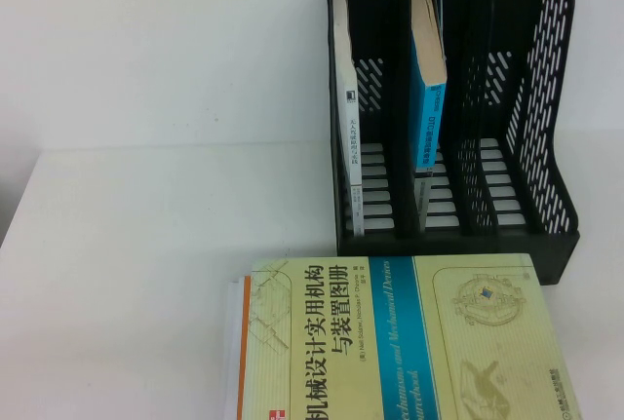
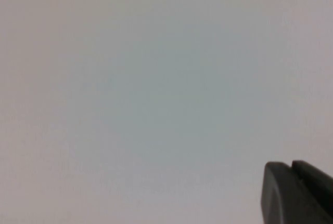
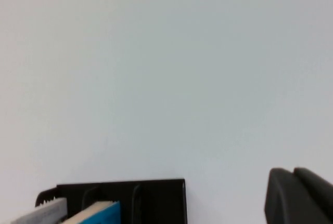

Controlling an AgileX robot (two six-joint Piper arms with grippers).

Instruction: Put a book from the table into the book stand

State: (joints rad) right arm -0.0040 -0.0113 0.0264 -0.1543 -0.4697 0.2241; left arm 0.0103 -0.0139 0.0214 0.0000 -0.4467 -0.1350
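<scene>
The large pale yellow-green book (image 1: 409, 342) with a blue band and black Chinese title lies flat on the white table (image 1: 146, 245) at the near edge, just in front of the black book stand (image 1: 551, 147). Neither gripper shows in the high view. In the left wrist view my left gripper (image 2: 290, 166) is shut and empty, facing a plain white surface. In the right wrist view my right gripper (image 3: 292, 172) is shut and empty, with the top of the book stand (image 3: 156, 198) ahead of it.
The stand holds a white book (image 1: 344, 118) in its left slot and a smaller blue-spined book (image 1: 429, 98) in the second slot; its right slot holds nothing. A white book with an orange edge (image 1: 244, 342) lies under the large book.
</scene>
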